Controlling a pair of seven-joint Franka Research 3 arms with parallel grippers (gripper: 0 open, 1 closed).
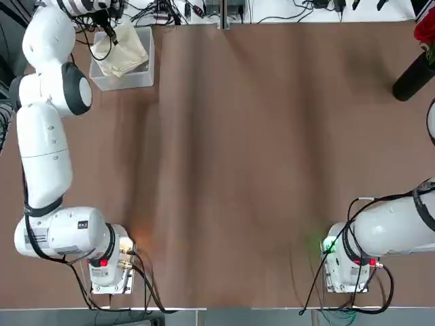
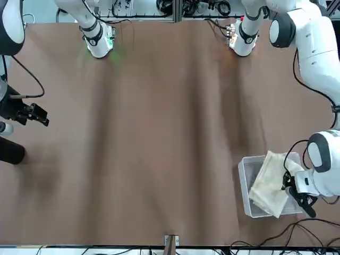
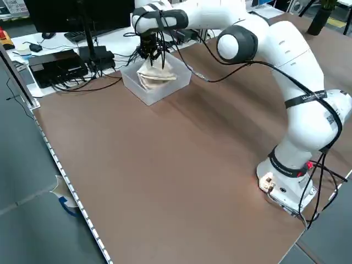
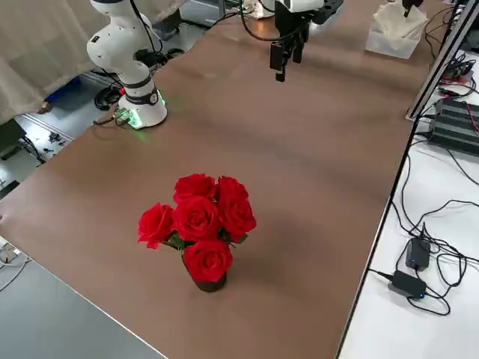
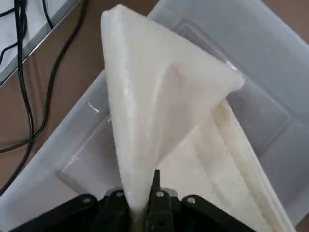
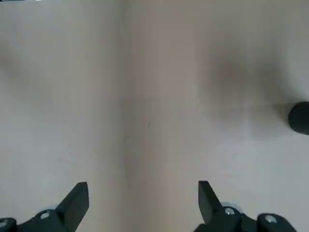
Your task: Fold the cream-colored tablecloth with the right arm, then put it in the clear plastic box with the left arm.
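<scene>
The cream-colored tablecloth (image 5: 159,106), folded into a thick wedge, hangs from my left gripper (image 5: 142,208), which is shut on its upper edge. Its lower end rests inside the clear plastic box (image 5: 270,58). In the top view the box (image 1: 146,75) stands at the table's far left corner with the tablecloth (image 1: 126,51) in it, partly under the left arm. From the front, my left gripper (image 2: 297,194) is above the box (image 2: 244,183). My right gripper (image 6: 142,200) is open and holds nothing, hovering over bare table at the right side (image 2: 40,118).
A dark vase of red roses (image 4: 198,224) stands near the table's far right corner (image 1: 411,78). Cables and electronics (image 3: 60,63) lie on the white surface just beyond the box. The brown table (image 1: 258,163) spreads between the two arm bases.
</scene>
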